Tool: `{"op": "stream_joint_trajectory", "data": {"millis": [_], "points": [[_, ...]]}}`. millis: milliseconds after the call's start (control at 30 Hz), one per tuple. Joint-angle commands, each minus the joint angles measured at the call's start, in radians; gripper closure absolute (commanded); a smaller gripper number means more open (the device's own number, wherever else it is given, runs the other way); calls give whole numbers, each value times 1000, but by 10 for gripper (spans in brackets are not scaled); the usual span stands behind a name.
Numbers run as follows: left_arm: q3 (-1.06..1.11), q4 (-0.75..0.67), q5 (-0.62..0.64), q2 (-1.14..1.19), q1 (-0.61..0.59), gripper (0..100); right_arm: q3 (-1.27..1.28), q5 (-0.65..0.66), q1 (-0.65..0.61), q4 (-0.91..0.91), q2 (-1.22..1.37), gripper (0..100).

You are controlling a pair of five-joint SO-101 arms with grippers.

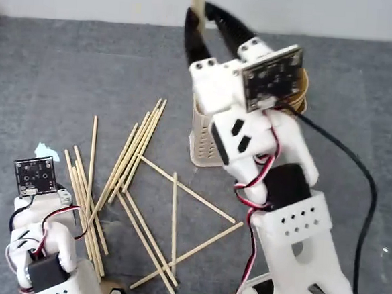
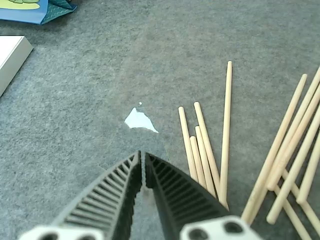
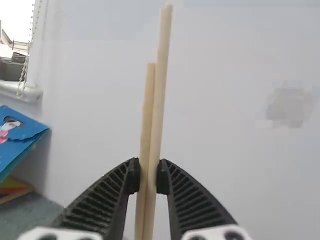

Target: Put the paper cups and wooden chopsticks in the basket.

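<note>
Chopsticks (image 3: 152, 125), two of them, stand upright, clamped between the jaws of my right claw (image 3: 148, 172), held high near the basket (image 1: 199, 144). My left claw (image 2: 144, 165) is pinched closed on nothing, low beside the loose chopsticks (image 1: 124, 169) scattered over the grey carpet (image 1: 53, 76). A white wall (image 3: 240, 75) stands behind.

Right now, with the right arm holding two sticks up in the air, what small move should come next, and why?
Probably tip the right gripper down toward the basket. It is shut on two chopsticks that point upward, and the basket stands partly under that arm in the high view, so aiming their ends into it likely comes before letting go.
</note>
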Motion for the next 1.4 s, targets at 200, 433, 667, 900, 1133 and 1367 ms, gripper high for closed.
{"op": "stream_joint_trajectory", "data": {"millis": [200,433,667,900,1133,1367], "points": [[-2,-25,-8,-20,9,988,-100,14,104,-5,119,991],[-2,-25,-8,-20,9,988,104,14,127,1,136,989],[-2,-25,-8,-20,9,988,146,12,119,150,134,860],[-2,-25,-8,-20,9,988,-78,-75,117,441,134,873],[-2,-25,-8,-20,9,988,-302,-114,21,931,136,872],[-2,-25,-8,-20,9,988,-325,-114,-74,1179,136,875]]}}
